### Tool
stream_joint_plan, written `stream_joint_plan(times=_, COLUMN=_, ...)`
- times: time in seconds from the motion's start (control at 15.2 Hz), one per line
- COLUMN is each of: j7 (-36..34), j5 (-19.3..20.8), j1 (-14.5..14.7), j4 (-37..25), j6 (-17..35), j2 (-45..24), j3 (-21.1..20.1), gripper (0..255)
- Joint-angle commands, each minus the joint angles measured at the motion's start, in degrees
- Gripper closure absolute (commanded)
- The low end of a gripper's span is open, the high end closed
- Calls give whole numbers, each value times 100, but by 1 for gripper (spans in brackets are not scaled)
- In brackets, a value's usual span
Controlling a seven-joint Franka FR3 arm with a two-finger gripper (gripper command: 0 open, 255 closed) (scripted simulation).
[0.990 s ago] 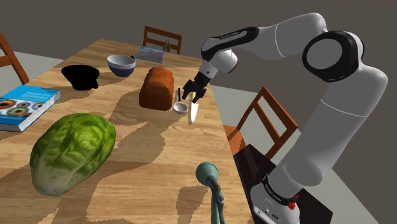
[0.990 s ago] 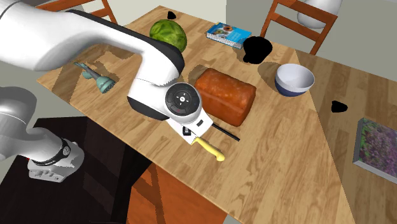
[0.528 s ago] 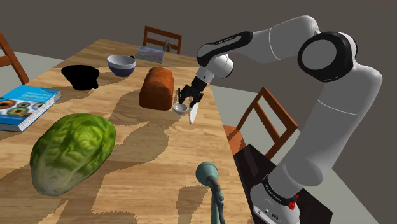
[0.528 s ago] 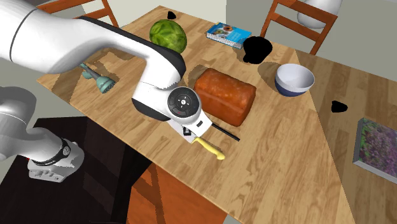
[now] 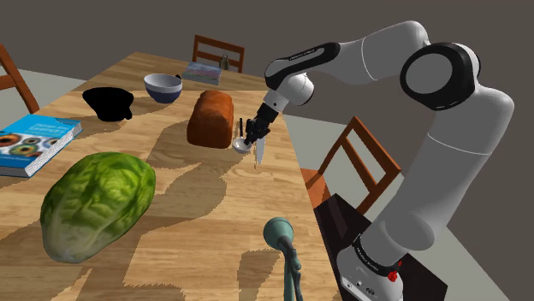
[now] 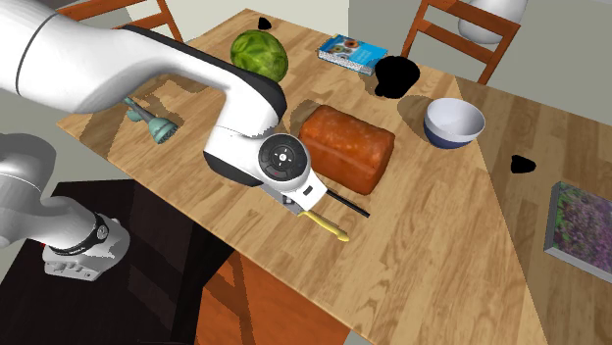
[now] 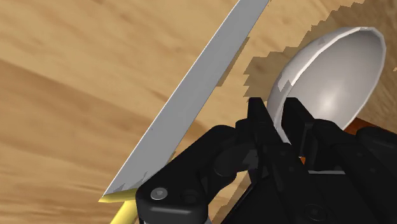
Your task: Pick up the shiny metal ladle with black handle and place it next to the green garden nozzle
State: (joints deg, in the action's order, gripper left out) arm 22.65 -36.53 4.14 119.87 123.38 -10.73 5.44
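Silver ladle clenched at bowl neck by your gripper; handle lies along loaf; green nozzle well apart, toward stand.

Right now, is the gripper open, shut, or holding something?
Gripper: shut on the ladle, clasped just below its bowl, beside the knife.

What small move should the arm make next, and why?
Probably lift straight up a little: the gripper seems shut on the ladle just behind its bowl, the knife lies close beside it, and the green nozzle lies well away from it.
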Motion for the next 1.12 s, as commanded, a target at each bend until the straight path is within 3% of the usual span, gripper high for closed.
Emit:
stream_joint_plan(times=0.0, j7=-1, j5=0, j1=0, j4=0, j6=-1, j2=0, j3=0, gripper=255)
stream_joint_plan(times=0.4, j7=2, j5=-1, j1=0, j4=1, j6=0, j2=-1, j3=0, gripper=255)
stream_joint_plan(times=1.06, j7=-410, j5=273, j1=-5, j4=-248, j6=-554, j2=409, j3=51, gripper=255)
